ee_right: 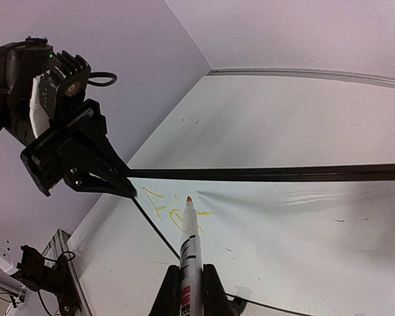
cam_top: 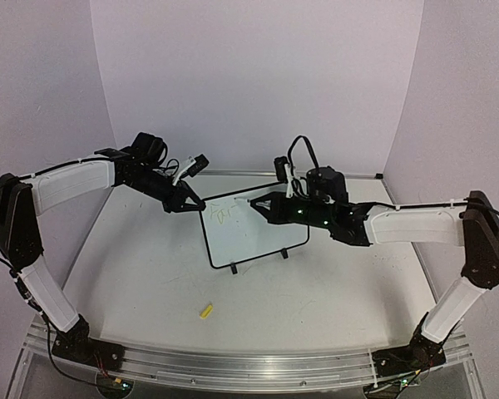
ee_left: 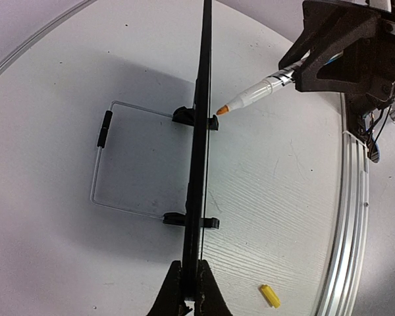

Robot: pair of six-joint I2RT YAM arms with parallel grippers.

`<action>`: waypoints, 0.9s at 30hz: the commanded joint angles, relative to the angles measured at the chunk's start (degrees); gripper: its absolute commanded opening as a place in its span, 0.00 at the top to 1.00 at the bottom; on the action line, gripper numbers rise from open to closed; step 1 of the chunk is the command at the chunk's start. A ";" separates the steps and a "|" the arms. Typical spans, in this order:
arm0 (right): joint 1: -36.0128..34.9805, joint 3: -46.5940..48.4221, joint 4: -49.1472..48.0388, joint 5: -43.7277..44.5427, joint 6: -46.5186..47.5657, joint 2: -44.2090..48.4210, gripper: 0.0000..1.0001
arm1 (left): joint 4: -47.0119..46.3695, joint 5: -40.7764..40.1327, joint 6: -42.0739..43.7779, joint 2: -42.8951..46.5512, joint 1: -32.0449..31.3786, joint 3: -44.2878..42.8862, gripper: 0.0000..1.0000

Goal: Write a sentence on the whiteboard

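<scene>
The whiteboard (cam_top: 258, 237) stands upright on its two black clip feet (ee_left: 195, 118) at mid-table. My left gripper (cam_top: 188, 204) is shut on its upper left corner; in the left wrist view the board (ee_left: 201, 99) runs edge-on out of the shut left gripper (ee_left: 189, 264). My right gripper (ee_right: 189, 270) is shut on a white marker (ee_right: 188, 240). The marker's orange tip (ee_right: 189, 199) points at the board's face (ee_right: 296, 224), close beside a few faint yellow letters of the sentence (ee_right: 159, 203). From the side the tip (ee_left: 221, 110) shows a small gap to the board.
A small yellow cap (cam_top: 205, 312) lies on the table in front of the board, also in the left wrist view as the cap (ee_left: 270, 295). A thin wire stand (ee_left: 100, 164) reaches out behind the board. The table's metal rail (ee_left: 345, 217) runs along the near edge.
</scene>
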State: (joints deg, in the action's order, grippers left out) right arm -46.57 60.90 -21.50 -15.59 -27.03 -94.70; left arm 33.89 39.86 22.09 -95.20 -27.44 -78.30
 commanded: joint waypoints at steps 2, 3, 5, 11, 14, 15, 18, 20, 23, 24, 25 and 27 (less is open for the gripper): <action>0.16 2.34 -1.97 0.09 0.22 -2.05 1.00 | 4.97 -2.29 1.27 -0.89 -1.48 0.59 1.00; 0.17 2.26 -1.97 0.29 0.11 -2.23 1.00 | 4.98 -2.32 1.26 -0.90 -1.47 0.56 1.00; 0.20 2.00 -1.97 0.67 -0.16 -2.45 1.00 | 4.97 -2.33 1.24 -0.90 -1.47 0.53 1.00; 0.20 -0.03 -1.71 1.96 -1.02 -1.93 1.00 | 4.96 -2.33 1.21 -0.84 -1.49 0.53 1.00; 0.19 -1.40 -1.71 2.19 -1.51 -1.72 1.00 | 4.98 -2.33 1.23 -0.80 -1.49 0.52 1.00; 0.20 -1.84 -1.71 2.21 -1.68 -1.71 1.00 | 4.97 -2.33 1.22 -0.80 -1.51 0.52 1.00; 0.21 -2.79 -1.71 2.46 -2.03 -1.72 1.00 | 4.94 -2.33 1.24 -0.82 -1.56 0.52 1.00; 0.18 -3.20 -1.71 2.57 -2.14 -1.72 1.00 | 4.95 -2.33 1.21 -0.86 -1.56 0.52 1.00; 0.19 -3.50 -1.71 2.91 -2.20 -1.80 1.00 | 4.98 -2.33 1.23 -0.88 -1.55 0.52 1.00; 0.20 -3.51 -1.71 3.08 -2.24 -1.78 1.00 | 4.98 -2.33 1.22 -0.90 -1.53 0.52 1.00; 0.19 -3.49 -1.71 3.22 -2.24 -1.69 1.00 | 4.98 -2.33 1.24 -0.91 -1.56 0.52 1.00; 0.16 -3.43 -1.65 3.55 -2.24 -1.38 1.00 | 4.95 -2.39 1.24 -0.79 -1.59 0.52 1.00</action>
State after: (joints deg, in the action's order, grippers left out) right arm -46.59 57.82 -21.80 -14.41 -28.79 -96.53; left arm 33.91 39.83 22.06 -95.20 -27.51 -78.30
